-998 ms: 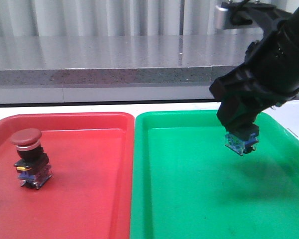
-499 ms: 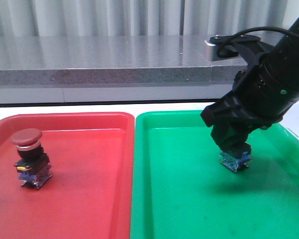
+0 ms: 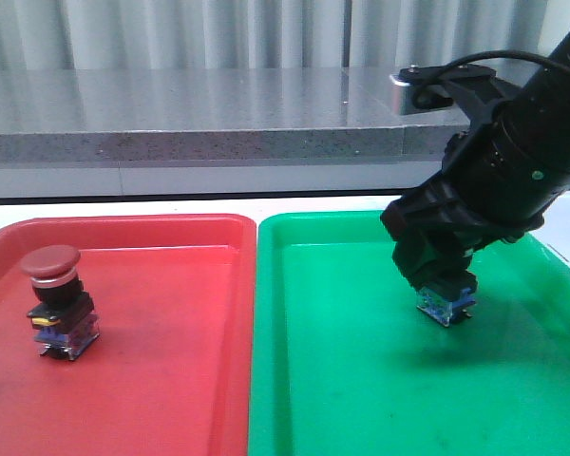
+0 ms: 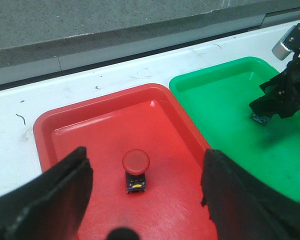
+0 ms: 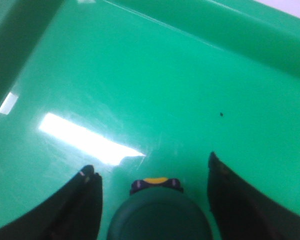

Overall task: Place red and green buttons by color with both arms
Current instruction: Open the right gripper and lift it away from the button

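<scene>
One button (image 3: 59, 302) stands in the left tray (image 3: 171, 380); the other button (image 3: 446, 306) in the right tray (image 3: 361, 380).

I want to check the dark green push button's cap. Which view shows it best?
The right wrist view: the dark green push button's round cap fills the foreground. The front view shows only its blue base below the fingers; the left wrist view, a distant speck.

Light is bright and even, coming from above. In the right wrist view a white streak of glare lies on the green tray (image 5: 155, 65), and the green button (image 5: 159, 220) up close is soft and out of focus. In the front view a faint soft shadow falls on the tray floor under the right tool (image 3: 446, 309). The left tool (image 4: 145, 200) looms blurred and dark.
</scene>
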`<state>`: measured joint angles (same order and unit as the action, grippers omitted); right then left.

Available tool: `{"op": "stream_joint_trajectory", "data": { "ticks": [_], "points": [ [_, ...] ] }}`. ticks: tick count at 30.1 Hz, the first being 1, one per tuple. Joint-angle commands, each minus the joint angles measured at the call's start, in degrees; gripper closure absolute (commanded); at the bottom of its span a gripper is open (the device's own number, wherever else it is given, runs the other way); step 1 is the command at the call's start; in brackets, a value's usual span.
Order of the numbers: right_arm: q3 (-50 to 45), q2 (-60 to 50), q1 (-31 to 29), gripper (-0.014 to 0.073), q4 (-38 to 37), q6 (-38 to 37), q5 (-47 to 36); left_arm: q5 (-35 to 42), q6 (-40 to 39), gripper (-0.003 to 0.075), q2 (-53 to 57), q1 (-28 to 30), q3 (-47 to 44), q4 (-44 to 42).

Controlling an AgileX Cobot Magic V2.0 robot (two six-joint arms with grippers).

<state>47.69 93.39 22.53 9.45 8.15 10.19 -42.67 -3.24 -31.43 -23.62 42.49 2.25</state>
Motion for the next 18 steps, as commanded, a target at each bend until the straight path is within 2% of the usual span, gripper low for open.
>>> {"op": "stream_joint_trajectory", "data": {
  "ticks": [1,9,18],
  "points": [
    [1.3,-3.2,0.2,0.0039,0.0,0.6,-2.0,3.9,-0.2,0.0258,-0.2,-0.4,1.7,0.3],
    [1.3,-10.2,0.2,0.0039,0.0,0.6,2.7,3.9,-0.2,0.0258,-0.2,-0.4,1.7,0.3],
    [1.3,-23.6,0.2,0.0039,-0.2,0.6,14.3,3.9,-0.2,0.0258,-0.2,-0.4,1.7,0.3]
  ]
}}
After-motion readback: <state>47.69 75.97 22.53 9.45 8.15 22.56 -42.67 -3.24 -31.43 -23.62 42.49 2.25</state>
